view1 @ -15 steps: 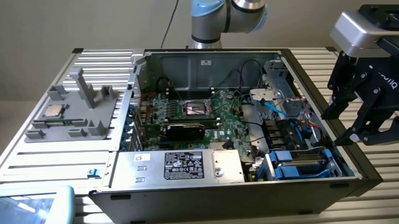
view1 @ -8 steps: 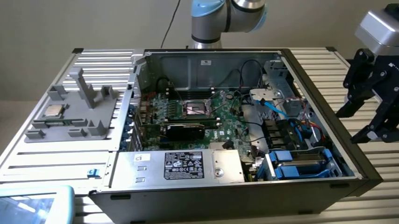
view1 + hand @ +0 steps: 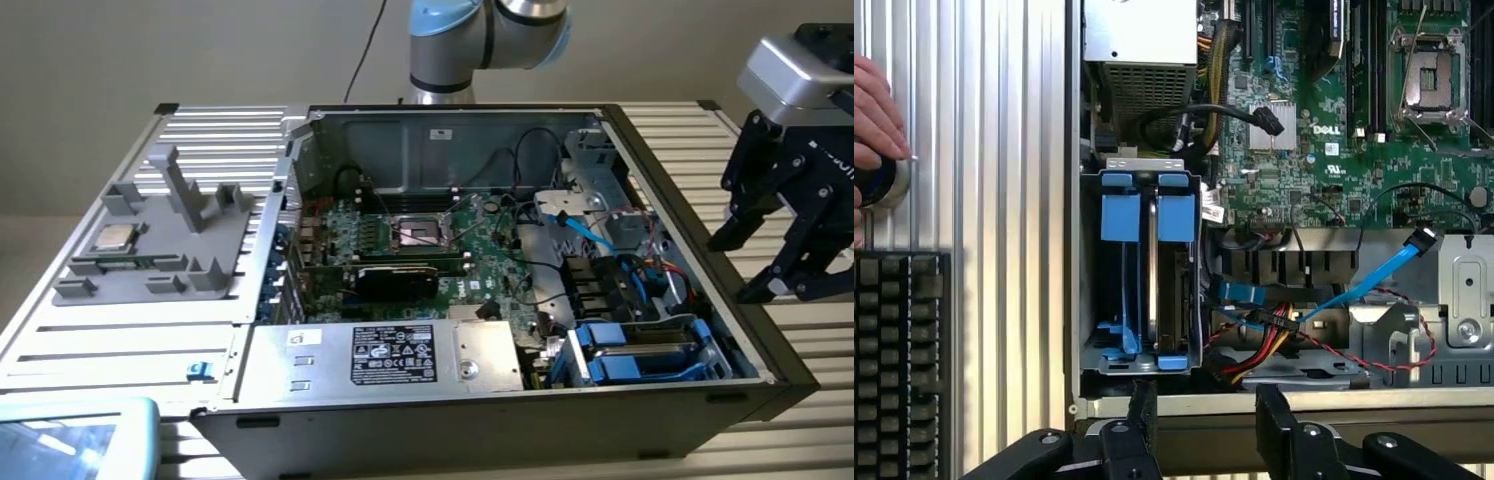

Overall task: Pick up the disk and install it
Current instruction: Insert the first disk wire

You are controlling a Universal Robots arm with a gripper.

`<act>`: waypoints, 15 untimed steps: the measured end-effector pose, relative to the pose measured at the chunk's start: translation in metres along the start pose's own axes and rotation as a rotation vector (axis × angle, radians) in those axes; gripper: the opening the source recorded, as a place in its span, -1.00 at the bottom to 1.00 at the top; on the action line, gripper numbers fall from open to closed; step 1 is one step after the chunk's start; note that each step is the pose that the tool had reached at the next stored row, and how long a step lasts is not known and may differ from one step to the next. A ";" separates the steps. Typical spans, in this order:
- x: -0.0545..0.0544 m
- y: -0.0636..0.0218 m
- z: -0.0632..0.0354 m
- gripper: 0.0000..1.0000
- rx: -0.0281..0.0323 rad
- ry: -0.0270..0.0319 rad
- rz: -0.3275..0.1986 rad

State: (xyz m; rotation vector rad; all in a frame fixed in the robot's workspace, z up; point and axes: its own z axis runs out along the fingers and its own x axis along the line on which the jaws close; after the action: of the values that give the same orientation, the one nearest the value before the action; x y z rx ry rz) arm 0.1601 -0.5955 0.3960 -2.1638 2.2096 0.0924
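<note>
One disk (image 3: 1152, 290) stands on edge, lengthwise along the case wall (image 3: 1072, 200).

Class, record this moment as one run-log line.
tool: open, empty, outside computer case | disk: in blue carrier, inside drive cage | contact: none

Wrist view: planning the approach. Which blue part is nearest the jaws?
The blue carriers in the drive cage, straight ahead of the jaws; the blue SATA cable lies farther in.

Plain beige wall (image 3: 160, 50) behind, ribbed silver tabletop (image 3: 80, 340) (long parallel slats), soft even light
</note>
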 end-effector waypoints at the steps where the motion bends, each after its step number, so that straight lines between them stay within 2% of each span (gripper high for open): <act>1: 0.000 0.0010 0.0004 0.04 0.0001 -0.0002 0.000; 10: -0.006 0.0022 0.0041 0.07 0.0009 -0.0001 0.009; 11: -0.007 0.0022 0.0054 0.07 0.0010 0.0000 0.010; 12: -0.008 0.0022 0.0074 0.20 0.0011 -0.0001 0.012; 15: -0.009 0.0032 0.0130 0.20 0.0018 -0.0003 0.021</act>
State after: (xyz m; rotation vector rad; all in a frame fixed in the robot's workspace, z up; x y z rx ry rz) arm 0.1570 -0.5851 0.3838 -2.1396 2.2319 0.0914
